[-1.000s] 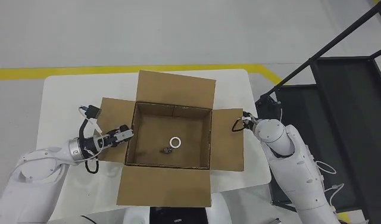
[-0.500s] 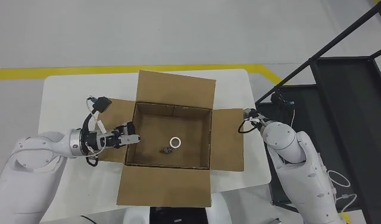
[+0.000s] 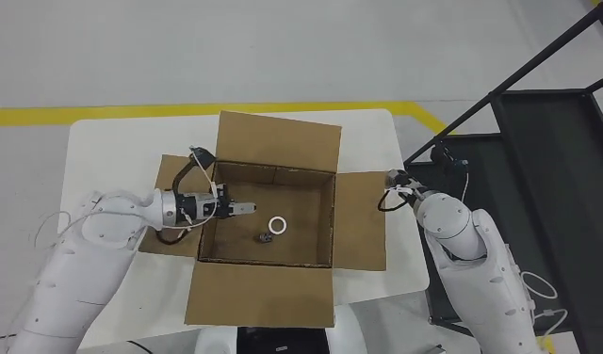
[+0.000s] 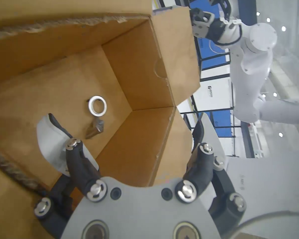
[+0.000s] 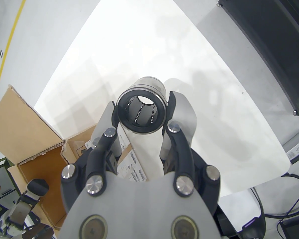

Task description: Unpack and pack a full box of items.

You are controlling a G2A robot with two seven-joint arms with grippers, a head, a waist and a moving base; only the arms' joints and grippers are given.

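Note:
An open cardboard box [image 3: 273, 170] stands mid-table with its flaps spread. On its floor lie a white ring [image 3: 279, 225] [image 4: 97, 105] and a small dark metal bit [image 3: 264, 236] [image 4: 94, 129]. My left gripper [image 3: 243, 206] [image 4: 122, 135] is open over the box's left wall, pointing toward the two items, nothing between its fingers. My right gripper [image 3: 394, 179] [image 5: 142, 108] hangs past the box's right flap, above the white table [image 5: 144, 40], shut on a metal cylindrical bearing [image 5: 142, 105] with a hollow bore.
A black metal rack [image 3: 546, 175] stands just off the table's right side, close to the right arm. A yellow floor line [image 3: 188, 112] runs behind the table. Box flaps [image 3: 264, 293] cover much of the table front and sides.
My left gripper has swung from the left flap over the box's left wall into the opening. The right arm shifted slightly to the right, bearing still held.

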